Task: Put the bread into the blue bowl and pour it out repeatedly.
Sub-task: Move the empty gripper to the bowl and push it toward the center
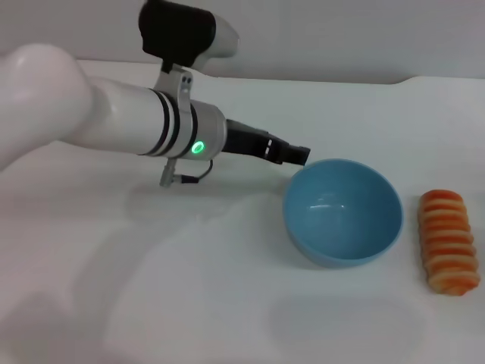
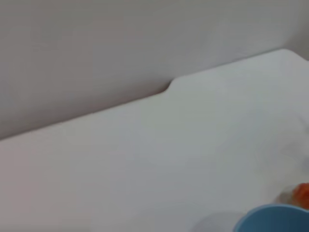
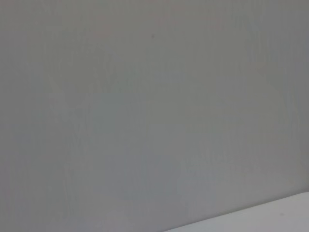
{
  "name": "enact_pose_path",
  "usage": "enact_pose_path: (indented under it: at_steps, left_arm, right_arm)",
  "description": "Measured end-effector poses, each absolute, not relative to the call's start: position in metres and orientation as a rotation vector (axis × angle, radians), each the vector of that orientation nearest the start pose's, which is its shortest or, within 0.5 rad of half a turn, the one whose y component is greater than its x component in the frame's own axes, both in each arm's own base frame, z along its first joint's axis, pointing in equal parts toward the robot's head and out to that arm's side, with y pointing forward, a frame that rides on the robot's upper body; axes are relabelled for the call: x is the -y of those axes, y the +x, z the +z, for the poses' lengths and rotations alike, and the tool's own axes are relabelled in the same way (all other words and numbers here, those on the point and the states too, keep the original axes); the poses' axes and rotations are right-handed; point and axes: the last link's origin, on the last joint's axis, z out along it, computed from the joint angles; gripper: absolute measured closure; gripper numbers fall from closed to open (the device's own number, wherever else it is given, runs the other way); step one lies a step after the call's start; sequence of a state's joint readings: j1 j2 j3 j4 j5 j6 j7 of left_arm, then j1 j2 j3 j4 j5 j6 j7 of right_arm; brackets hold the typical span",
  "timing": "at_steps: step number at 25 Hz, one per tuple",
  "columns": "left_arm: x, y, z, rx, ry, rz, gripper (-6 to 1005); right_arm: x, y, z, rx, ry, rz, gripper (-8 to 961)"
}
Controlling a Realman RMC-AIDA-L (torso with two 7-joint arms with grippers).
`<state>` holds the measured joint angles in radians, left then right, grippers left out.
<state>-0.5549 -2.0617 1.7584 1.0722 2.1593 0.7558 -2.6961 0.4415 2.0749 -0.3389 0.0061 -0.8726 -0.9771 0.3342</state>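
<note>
Head view: the left gripper [image 1: 297,152] reaches to the far-left rim of the round, smooth light-blue bowl [image 1: 342,212], jaws' state unclear; it should seat squarely on that rim. The ribbed orange-and-cream toy loaf [image 1: 449,240] lies on the white counter [image 1: 189,288] right of the bowl, long axis running near-to-far

Left wrist view: only the bowl's rim [image 2: 270,218] and an orange sliver of loaf [image 2: 302,193] show

Right wrist view: no right gripper in sight

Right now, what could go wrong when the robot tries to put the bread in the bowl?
The left gripper is close to the rim of the bowl, so it might bump the bowl and slide it on the smooth table. The bread lies on the far side of the bowl from that arm, so reaching over could knock the bowl. The bread also sits near the head view's right edge and could get pushed out of it.
</note>
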Motion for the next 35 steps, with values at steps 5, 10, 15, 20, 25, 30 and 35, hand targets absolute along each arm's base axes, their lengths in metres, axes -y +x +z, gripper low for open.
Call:
enact_pose_path:
  at_steps: [5, 10, 15, 20, 25, 30, 35]
  left_arm:
    - [-0.376, -0.178, -0.100, 1.173, -2.460, -0.147, 181]
    - [-0.374, -0.185, -0.107, 1.210, -2.466, -0.146, 181]
    - [-0.369, -0.193, -0.113, 1.244, -2.473, -0.142, 181]
    - [-0.364, -0.196, -0.123, 1.228, -2.488, -0.109, 186]
    - [-0.365, -0.198, -0.125, 1.235, -2.472, -0.114, 200]
    - [-0.365, -0.201, -0.130, 1.255, -2.472, -0.091, 214]
    - [-0.363, -0.198, -0.135, 1.243, -2.493, -0.070, 228]
  right_arm:
    - [-0.313, 0.403, 0.011, -0.907, -1.340, 0.548, 294]
    - [-0.314, 0.403, 0.011, -0.907, -1.340, 0.548, 294]
    - [-0.313, 0.403, 0.011, -0.909, -1.340, 0.546, 294]
    - [-0.313, 0.404, 0.011, -0.912, -1.339, 0.545, 294]
    - [-0.310, 0.406, 0.011, -0.916, -1.336, 0.540, 294]
    - [-0.309, 0.406, 0.010, -0.919, -1.335, 0.538, 294]
    - [-0.306, 0.409, 0.011, -0.921, -1.331, 0.533, 294]
